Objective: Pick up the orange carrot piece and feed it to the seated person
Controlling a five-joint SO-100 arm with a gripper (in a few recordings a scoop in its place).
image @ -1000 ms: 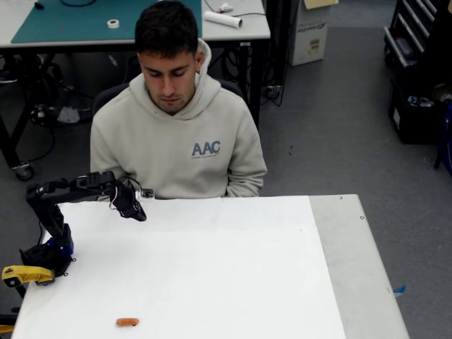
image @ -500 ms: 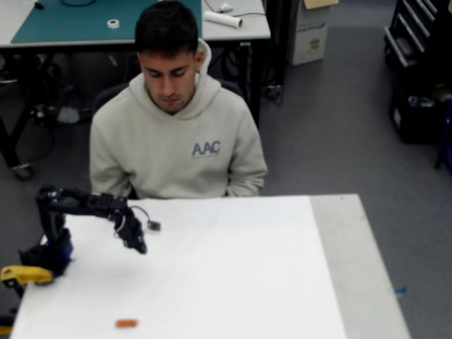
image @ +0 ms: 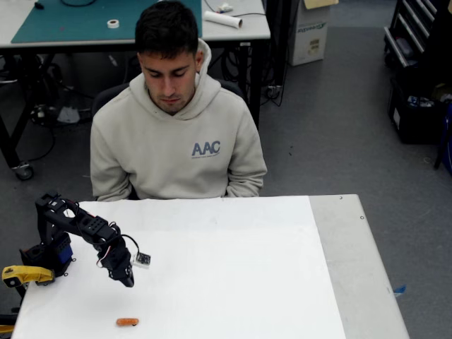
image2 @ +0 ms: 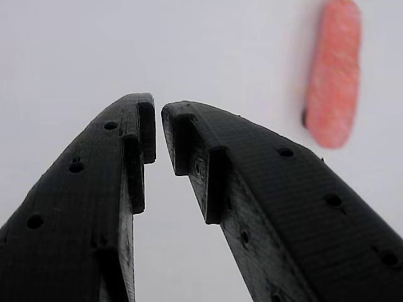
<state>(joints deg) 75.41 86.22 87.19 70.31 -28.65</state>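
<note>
Gripper [image: 127, 280] has dropped toward the orange carrot piece [image: 128, 322]; jaws nearly together, empty.

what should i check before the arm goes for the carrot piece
1. Carrot piece lying free on the table, nothing touching it: ok.
2. Gripper above the carrot: not ok; in the fixed view it hangs short of it, and in the wrist view the carrot sits off to the upper right of the fingertips.
3. Jaws wide enough to take it: not ok, only a narrow gap between the tips.
4. Gripper holding nothing: ok.
5. Person seated behind the table, hands off it: ok.
6. Height of the tips over the table: cannot tell.
</note>
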